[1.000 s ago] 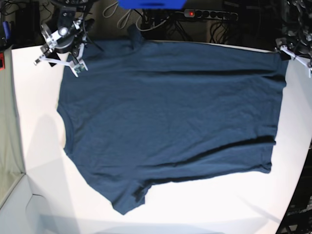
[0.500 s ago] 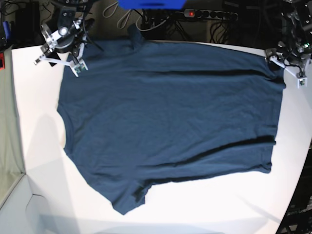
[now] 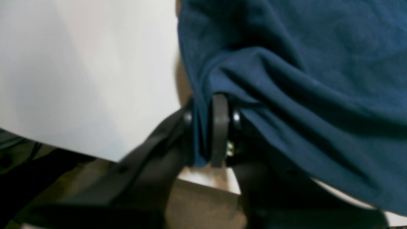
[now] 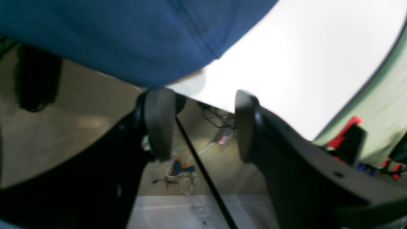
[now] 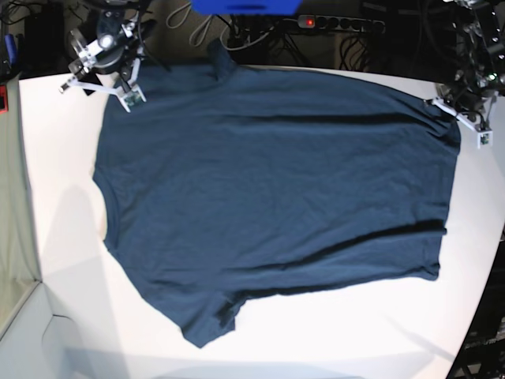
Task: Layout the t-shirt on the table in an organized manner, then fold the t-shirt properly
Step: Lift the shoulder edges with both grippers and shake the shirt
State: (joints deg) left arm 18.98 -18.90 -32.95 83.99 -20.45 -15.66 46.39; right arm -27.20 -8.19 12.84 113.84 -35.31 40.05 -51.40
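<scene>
Left hand (image 3: pixel 211 133) is clamped on a bunched fold of the navy t-shirt (image 5: pixel 276 197) at the garment's far corner, right at the rim of the white desk (image 5: pixel 71 260). The left wrist view shows the cloth pinched between the two dark fingers (image 3: pixel 220 127), with creases running up from the grip across the fabric, and bare white desk to the left of it. In the base view this hand (image 5: pixel 465 118) sits at the right edge of the frame, touching the shirt's hem corner.

Right hand (image 4: pixel 198 124) stands with its fingers (image 4: pixel 159 121) apart and nothing between them. Through the gap, floor and loose cables show below the desk edge. A rounded piece of the shirt, with a stitched seam, lies just above the left finger without being gripped. In the base view this hand (image 5: pixel 106 67) hovers near the upper left corner of the desk, just beside the shirt's sleeve area.

The t-shirt is spread flat over the middle of the desk, mostly smooth, with long shallow wrinkles running across it. One sleeve points toward the near edge and the other reaches the far edge. A power strip with a red light (image 5: pixel 339 24) lies behind the desk.
</scene>
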